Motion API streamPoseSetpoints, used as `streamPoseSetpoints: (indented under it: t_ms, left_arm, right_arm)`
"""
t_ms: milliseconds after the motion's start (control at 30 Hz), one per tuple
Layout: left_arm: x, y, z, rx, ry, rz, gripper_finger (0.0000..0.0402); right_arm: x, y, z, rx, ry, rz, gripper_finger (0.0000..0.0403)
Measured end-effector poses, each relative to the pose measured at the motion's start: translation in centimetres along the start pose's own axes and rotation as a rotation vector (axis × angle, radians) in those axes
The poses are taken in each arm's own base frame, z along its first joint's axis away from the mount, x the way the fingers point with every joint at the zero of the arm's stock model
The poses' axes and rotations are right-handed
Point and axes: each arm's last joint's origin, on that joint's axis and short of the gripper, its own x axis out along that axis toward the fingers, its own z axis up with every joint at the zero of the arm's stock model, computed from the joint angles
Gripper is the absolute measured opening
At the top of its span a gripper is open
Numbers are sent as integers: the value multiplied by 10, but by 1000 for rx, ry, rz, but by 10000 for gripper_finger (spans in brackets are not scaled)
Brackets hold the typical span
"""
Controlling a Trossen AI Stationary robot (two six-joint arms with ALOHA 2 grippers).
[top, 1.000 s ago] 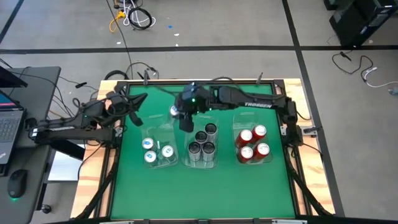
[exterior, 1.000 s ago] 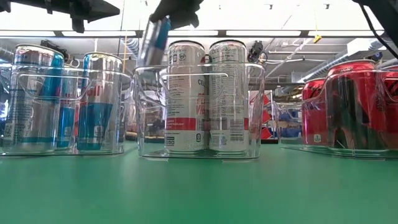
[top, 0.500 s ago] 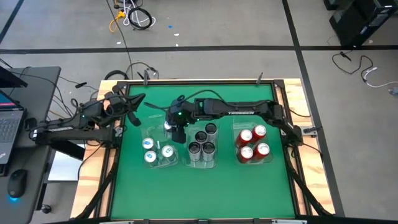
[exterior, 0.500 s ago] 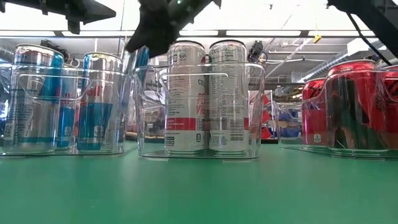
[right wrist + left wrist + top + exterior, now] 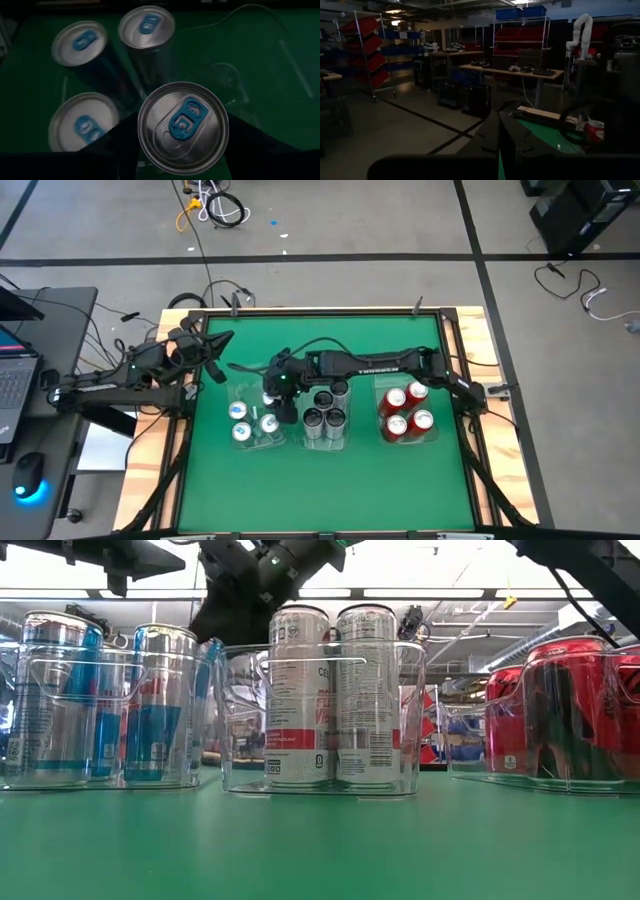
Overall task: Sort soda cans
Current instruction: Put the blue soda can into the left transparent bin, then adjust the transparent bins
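Observation:
My right gripper point(image 5: 279, 400) is shut on a silver soda can with a blue tab point(image 5: 182, 127), over the clear left bin point(image 5: 252, 393). The can shows tilted, partly inside that bin point(image 5: 205, 690). Three silver-and-blue cans point(image 5: 80, 42) point(image 5: 147, 25) point(image 5: 82, 125) stand upright in the bin. Grey cans point(image 5: 325, 415) stand in the middle bin and red cans point(image 5: 405, 412) in the right bin. My left gripper point(image 5: 225, 340) waits shut at the table's far left, holding nothing. My right gripper pinches the can's side wall just under its top rim point(image 5: 145, 142) between its two fingers point(image 5: 240, 147). The fingers come slanting down from the table's right side. The can hangs tilted below them, inside the left bin; whether its bottom touches the bin floor I cannot tell.
The three clear bins stand in a row across the green mat point(image 5: 330, 480), with free mat toward the near edge. A wooden frame point(image 5: 480, 340) borders the table. Cables and a laptop point(image 5: 15, 370) lie off to the left.
My right gripper has gone down and toward the table's left and near edges with the can, from above the middle bin's far end to the left bin. It has tipped more steeply downward. The can has sunk from above the bin walls to between them.

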Motion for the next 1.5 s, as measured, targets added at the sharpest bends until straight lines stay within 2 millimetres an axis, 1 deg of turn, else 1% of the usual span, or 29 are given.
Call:
streamPoseSetpoints:
  t_ms: [167, 267, 333, 400, 800, 1167, 1267, 1333, 1400, 1500]
  left_arm:
    - [0, 0, 0, -3, -2, -7, 4]
    - [0, 0, 0, -4, -2, -7, 4]
    - [0, 0, 0, -4, -1, -7, 4]
    - [0, 0, 0, -4, 0, -8, 4]
    - [0, -1, -1, 0, 12, -23, 4]
    - [0, -1, -2, 4, 20, -35, 4]
    - [0, -2, -2, 4, 21, -70, 4]
    - [0, -3, -4, 13, 43, -114, 4]
    - [0, -4, -4, 16, 101, -132, 2]
    - [2, -5, 1, 28, 215, -129, 1]
  right_arm:
    - [1, 6, -1, -9, 4, 12, 219]
    - [8, 6, -4, -8, 10, 12, 219]
    - [15, 5, -10, -4, 42, 11, 219]
    - [16, 4, -9, -6, 33, 11, 219]
    - [16, 5, -8, -26, 23, 15, 253]
    - [16, 5, -1, -41, -51, 10, 300]
    - [11, 6, 2, -70, -59, 8, 310]
    - [3, 7, 7, -81, -67, 8, 309]
    - [-13, 9, 15, -122, -79, 3, 296]
    - [-45, 10, 27, -169, -93, -39, 252]
